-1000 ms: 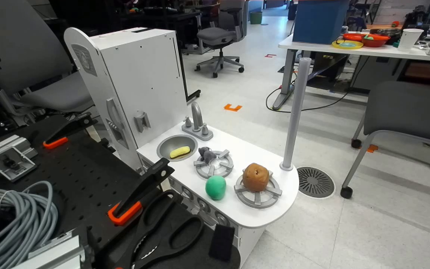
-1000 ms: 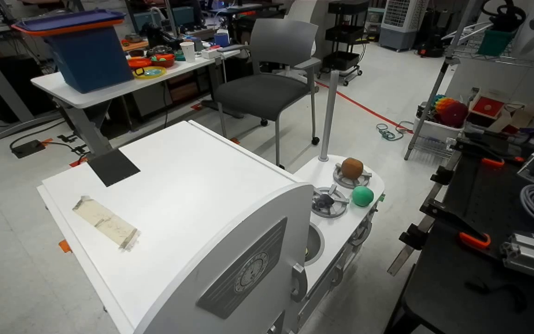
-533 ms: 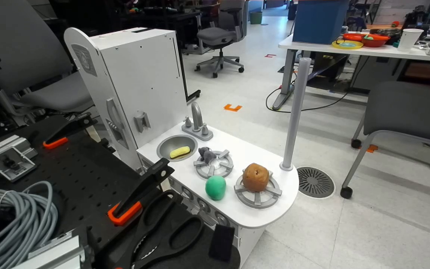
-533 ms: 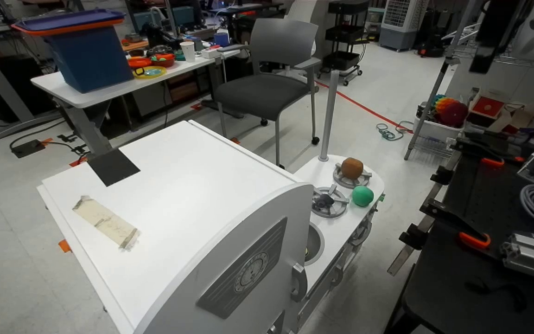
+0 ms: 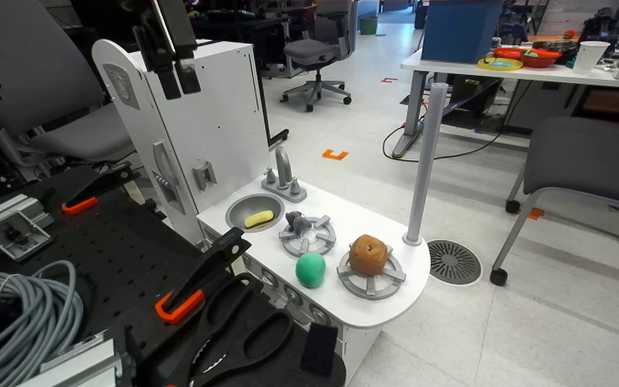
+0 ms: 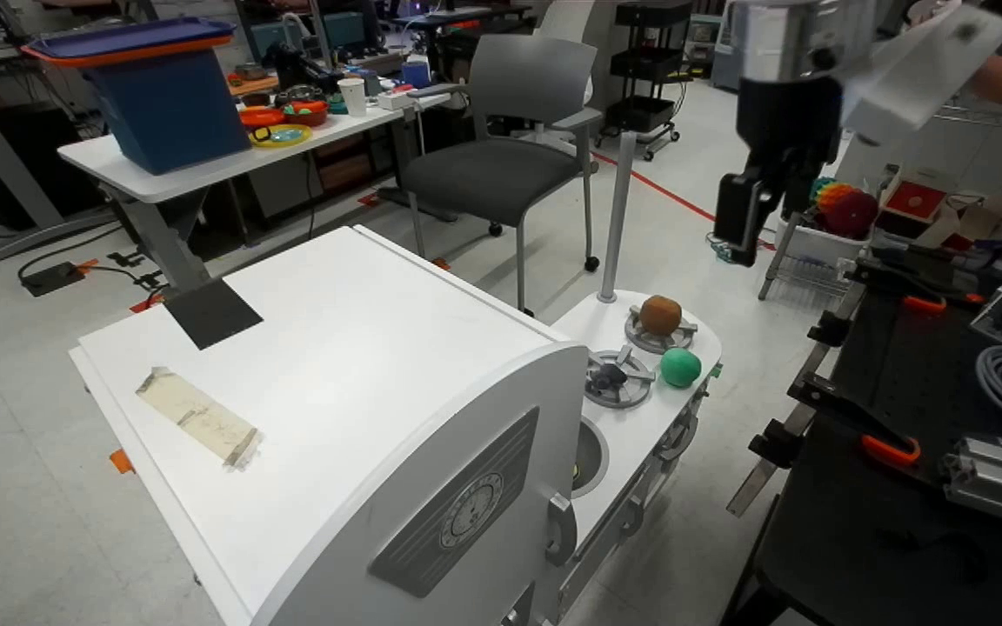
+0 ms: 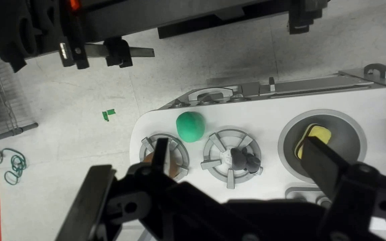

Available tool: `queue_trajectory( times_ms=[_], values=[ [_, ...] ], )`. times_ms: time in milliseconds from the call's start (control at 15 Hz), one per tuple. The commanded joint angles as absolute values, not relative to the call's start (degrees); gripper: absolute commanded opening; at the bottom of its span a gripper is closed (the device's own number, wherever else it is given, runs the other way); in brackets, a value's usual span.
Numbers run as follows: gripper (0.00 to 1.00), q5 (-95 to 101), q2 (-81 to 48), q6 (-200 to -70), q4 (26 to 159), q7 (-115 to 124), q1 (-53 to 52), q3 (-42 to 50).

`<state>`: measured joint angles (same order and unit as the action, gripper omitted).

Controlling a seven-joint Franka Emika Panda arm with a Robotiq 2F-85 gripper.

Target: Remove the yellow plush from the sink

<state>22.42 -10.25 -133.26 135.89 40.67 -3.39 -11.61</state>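
Tool (image 7: 236, 144) released: its fingers (image 7: 323, 164) stand wide apart in the wrist view and, as far as I can tell from here, hold nothing. It hangs well above the level of the bench (image 5: 350, 223), fingers pointing down, a posture that probably suits entry from overhead and leaves clearance over the faucet (image 5: 284, 171). Below the tool, toward the finger that partly hides it in the wrist view, the yellow plush (image 7: 321, 132) lies inside the sink (image 7: 347, 138); whether it touches the sink wall I cannot tell. The recess likely confines the plush but limits access from the side, which would explain why the spread fingers point down. Also below the tool, a dark plush (image 7: 238, 159) rests on the burner nearer the sink (image 7: 211, 164) and a brown round item (image 5: 368, 255) on the other burner (image 5: 371, 286), whose raised arms probably steady it; a green ball (image 5: 310, 270) sits on the bench just beside both burners. Removal has not begun. Next, the tool should be brought over the sink, its fingers set across the plush's narrow width, then lowered straight; a slanted descent could strike the faucet.
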Motion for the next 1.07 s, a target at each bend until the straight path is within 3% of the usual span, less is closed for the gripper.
queue_trajectory(
  times_ms=[0,1000],
  values=[
    [1.00,23.75,-24.93,-136.59,124.13,46.91,-8.78,-6.53],
    [1.00,-5.15,-68.51,-169.63,95.50,36.67,-13.24,-4.39]
  ],
)
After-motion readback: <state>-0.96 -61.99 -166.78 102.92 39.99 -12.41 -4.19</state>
